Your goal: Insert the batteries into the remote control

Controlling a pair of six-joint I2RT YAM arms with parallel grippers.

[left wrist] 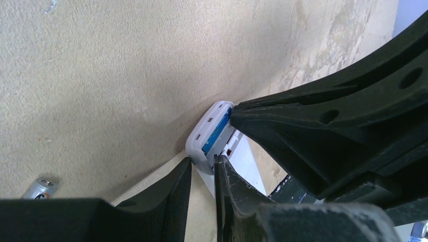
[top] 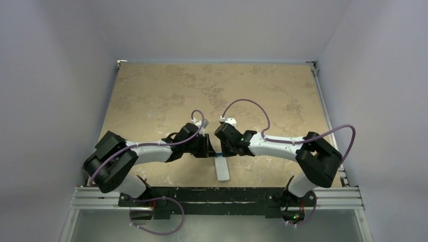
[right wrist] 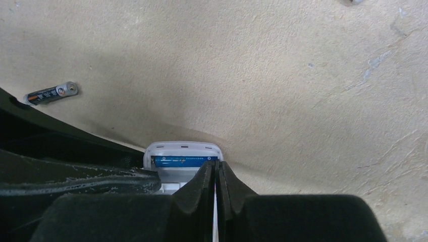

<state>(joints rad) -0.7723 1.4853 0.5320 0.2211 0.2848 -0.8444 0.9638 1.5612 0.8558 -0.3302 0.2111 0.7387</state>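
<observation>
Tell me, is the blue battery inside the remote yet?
In. The blue battery lies in the remote control's open slot at its end. The dark battery lies loose on the table.

There were 2 batteries: 1 blue battery (right wrist: 184, 161) and 1 dark battery (right wrist: 50, 94). There was 1 remote (top: 221, 169), 1 desk (top: 151, 91), and 2 hands: left hand (left wrist: 202, 160), right hand (right wrist: 216, 165).

Smooth glossy white plastic remote control (right wrist: 182, 150), blue battery (right wrist: 184, 161) glossy wrap, dark battery (right wrist: 52, 93) shiny metal end, table (right wrist: 262, 75) matt mottled tan, right gripper (right wrist: 216, 167) scuffed matt black plastic.
</observation>
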